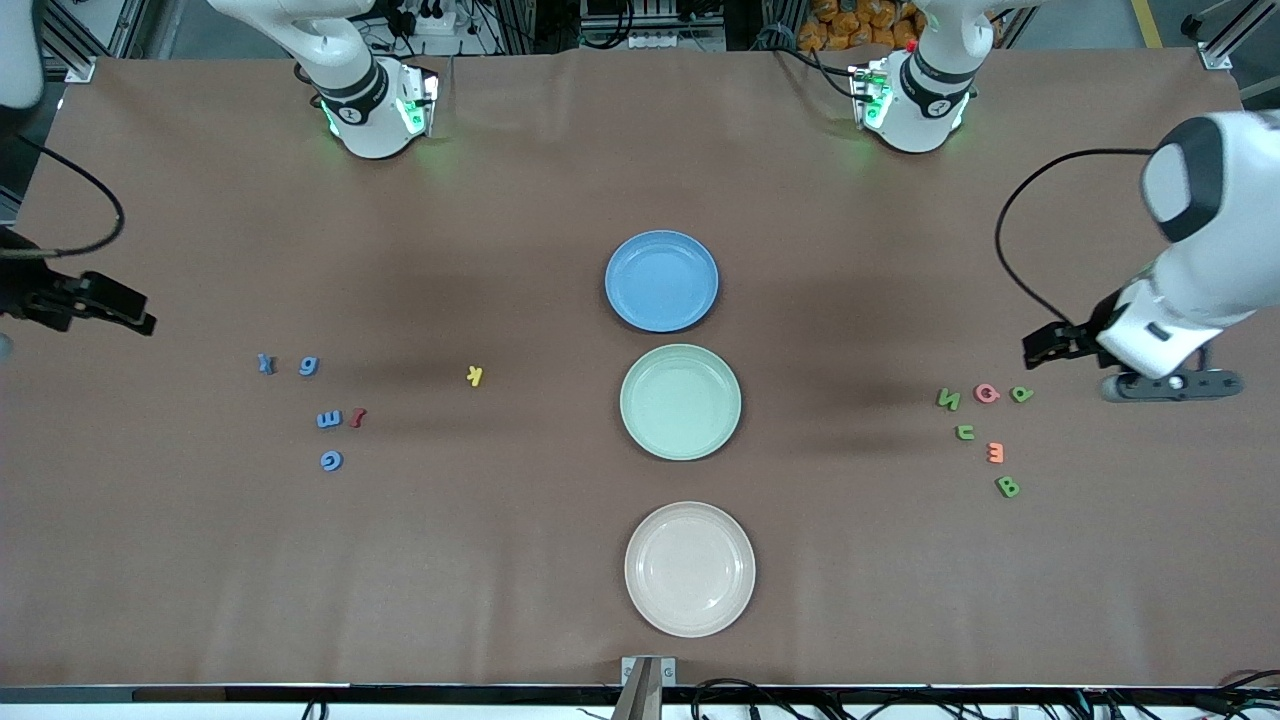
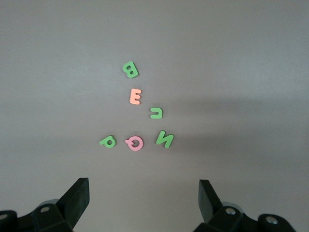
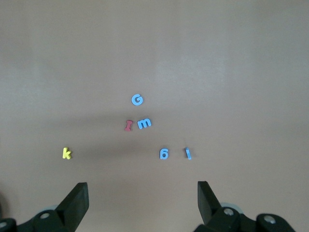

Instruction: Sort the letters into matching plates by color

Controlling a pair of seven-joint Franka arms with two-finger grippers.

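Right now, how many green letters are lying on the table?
4, all at the left arm's end of the table: the N, the p, the u, and the B, nearest the front camera. None seems hidden.

Both wrist views cut off the jaws at the picture's edge; the right arm (image 1: 60, 300) runs out of the front view.

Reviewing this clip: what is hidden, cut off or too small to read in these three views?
- Front view: right gripper sits at the frame edge, its arm cut off.
- Front view: blue letters and green letters are too small to read reliably.
- Wrist views: left gripper and right gripper show only open fingertips; no plates visible.
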